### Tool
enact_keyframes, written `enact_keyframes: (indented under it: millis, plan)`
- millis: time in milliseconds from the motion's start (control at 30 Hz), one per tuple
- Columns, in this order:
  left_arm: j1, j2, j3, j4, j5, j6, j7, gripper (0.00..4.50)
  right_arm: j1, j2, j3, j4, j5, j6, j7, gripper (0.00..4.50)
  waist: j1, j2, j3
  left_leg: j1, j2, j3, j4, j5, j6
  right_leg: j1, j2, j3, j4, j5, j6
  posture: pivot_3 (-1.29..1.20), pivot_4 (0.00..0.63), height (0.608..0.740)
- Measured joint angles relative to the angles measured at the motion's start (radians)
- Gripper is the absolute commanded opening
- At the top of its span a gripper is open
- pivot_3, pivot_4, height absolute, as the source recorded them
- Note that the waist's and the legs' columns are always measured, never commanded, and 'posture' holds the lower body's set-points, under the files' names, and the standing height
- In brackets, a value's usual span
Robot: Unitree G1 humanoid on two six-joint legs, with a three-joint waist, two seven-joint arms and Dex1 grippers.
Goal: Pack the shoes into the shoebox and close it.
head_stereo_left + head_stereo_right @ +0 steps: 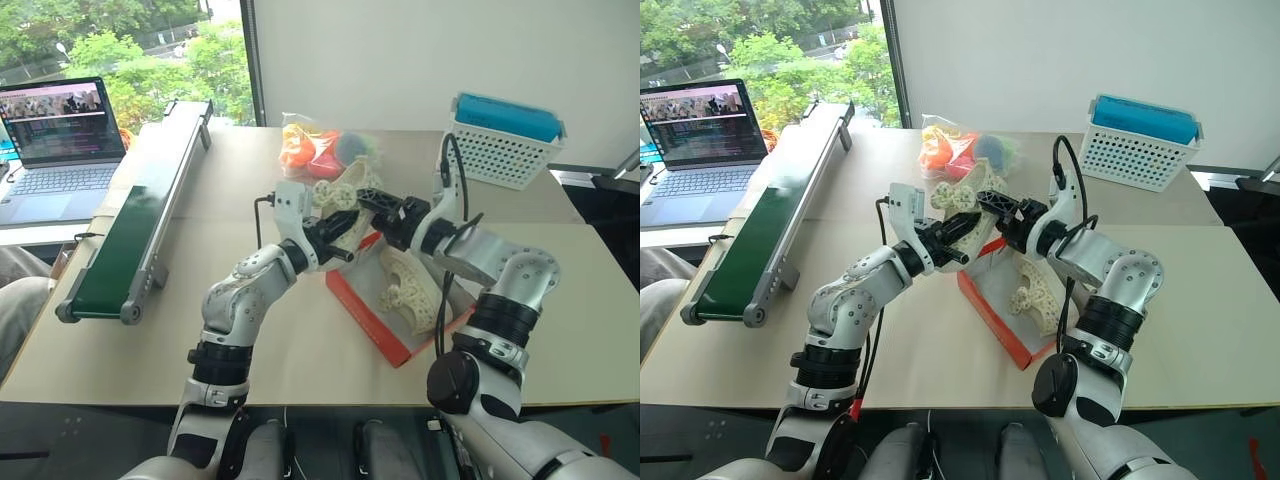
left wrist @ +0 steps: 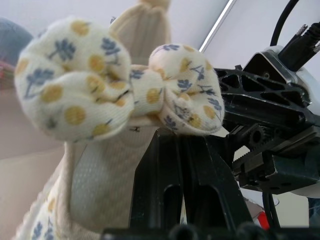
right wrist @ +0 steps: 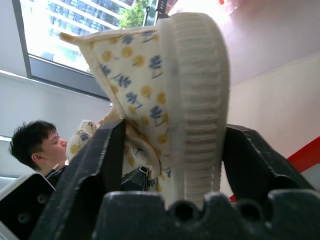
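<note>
Both hands meet above the flat red-orange cardboard shoebox (image 1: 352,300), where one cream lacy shoe (image 1: 408,288) already lies. The left hand (image 1: 340,240) is clenched on the second small cream fabric shoe (image 2: 125,100), while the right hand (image 3: 170,145) straddles its ribbed sole, grip likely not yet firm. Light, soft and squashy, it is best pinched across that stiffer sole, with the floppy bow at twelve o'clock left alone.

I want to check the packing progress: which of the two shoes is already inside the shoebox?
The shoe lying in the open red shoebox. The other shoe is held in the air between the left gripper and right gripper.
</note>
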Motion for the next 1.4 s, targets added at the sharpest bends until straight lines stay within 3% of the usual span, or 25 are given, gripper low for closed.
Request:
enact_keyframes:
  millis: [133, 467, 500, 533, 633, 733, 1000, 1133, 1233, 1333, 1400]
  plan:
    - [-0.005, 0.000, 0.005, 0.000, 0.000, 0.000, 0.000, 0.00, 0.000, 0.013, -0.001, -0.011, 0.031, -0.019, -0.029, 0.83, 0.000, 0.000, 0.000, 0.000, 0.000, 0.000, 0.000, 0.000, 0.000, 0.000, 0.000, 0.000, 0.000, 0.000, 0.000, 0.00, 0.150, 0.705]
    - [-0.016, 0.024, -0.019, -0.012, 0.041, -0.032, -0.012, 0.00, 0.023, 0.071, 0.003, -0.074, 0.112, -0.073, -0.116, 0.65, 0.000, 0.000, 0.000, -0.001, 0.000, 0.000, 0.000, 0.000, 0.000, -0.001, 0.000, 0.000, 0.000, 0.000, 0.000, 0.00, 0.150, 0.705]
    - [-0.016, 0.031, -0.029, -0.012, 0.061, -0.051, -0.015, 0.68, 0.029, 0.088, 0.006, -0.087, 0.115, -0.094, -0.131, 0.65, -0.001, 0.000, 0.000, 0.000, 0.000, 0.000, 0.000, 0.000, 0.000, -0.001, 0.000, 0.000, 0.000, 0.000, 0.000, 0.00, 0.150, 0.705]
    - [-0.016, 0.031, -0.030, -0.012, 0.076, -0.063, -0.014, 0.83, 0.031, 0.094, 0.006, -0.095, 0.116, -0.108, -0.141, 0.65, -0.001, 0.000, 0.000, 0.000, 0.000, 0.000, 0.000, 0.000, 0.000, -0.001, 0.000, 0.000, 0.000, 0.000, 0.000, 0.00, 0.150, 0.705]
    - [-0.013, 0.048, -0.051, -0.011, 0.111, -0.096, -0.020, 1.84, 0.038, 0.111, 0.032, -0.125, 0.117, -0.161, -0.179, 0.65, 0.000, 0.001, 0.000, -0.001, 0.000, 0.000, 0.000, 0.000, 0.000, -0.001, 0.000, 0.000, 0.000, 0.000, 0.000, 0.00, 0.150, 0.705]
    - [0.001, 0.063, -0.076, -0.023, 0.120, -0.097, -0.039, 1.84, 0.061, 0.093, 0.049, -0.153, 0.112, -0.221, -0.193, 0.65, 0.001, 0.001, 0.000, -0.002, 0.000, 0.000, 0.000, 0.000, 0.000, -0.001, 0.000, 0.000, 0.000, 0.000, 0.000, 0.00, 0.150, 0.705]
    - [0.078, 0.093, -0.072, -0.046, 0.117, -0.070, -0.046, 1.84, 0.115, -0.155, 0.080, -0.154, 0.027, -0.303, -0.176, 0.65, -0.001, 0.003, 0.002, -0.007, 0.000, 0.001, 0.000, 0.000, 0.000, -0.009, 0.000, 0.002, -0.001, 0.000, 0.000, 0.00, 0.150, 0.705]
    - [0.095, 0.101, -0.059, -0.060, 0.116, -0.068, -0.045, 1.84, 0.058, -0.382, 0.172, -0.097, 0.024, -0.158, -0.095, 0.65, -0.006, 0.005, 0.003, -0.007, 0.000, 0.004, 0.000, 0.000, 0.000, -0.011, 0.000, 0.005, -0.001, 0.000, 0.000, 0.00, 0.150, 0.705]
    - [0.103, 0.113, -0.062, -0.061, 0.116, -0.066, -0.064, 1.84, 0.002, -0.474, 0.255, -0.041, 0.017, -0.054, -0.019, 0.65, -0.007, 0.005, 0.003, -0.007, 0.001, 0.004, 0.000, 0.000, 0.000, -0.011, 0.001, 0.005, -0.001, 0.000, 0.000, 0.00, 0.150, 0.705]
    - [0.128, 0.173, -0.089, -0.077, 0.114, -0.071, -0.141, 1.84, -0.020, -0.518, 0.364, -0.004, 0.005, 0.030, 0.070, 0.65, -0.006, 0.005, 0.003, -0.008, 0.001, 0.004, 0.000, 0.000, 0.000, -0.012, 0.001, 0.005, -0.002, 0.000, 0.000, 0.00, 0.150, 0.705]
    - [0.174, 0.282, -0.118, -0.112, 0.097, -0.075, -0.263, 1.84, -0.028, -0.567, 0.473, -0.002, -0.008, 0.093, 0.154, 0.65, -0.007, 0.005, 0.003, -0.009, 0.001, 0.004, -0.001, 0.000, 0.001, -0.013, 0.001, 0.005, -0.002, 0.000, 0.000, 0.00, 0.150, 0.705]
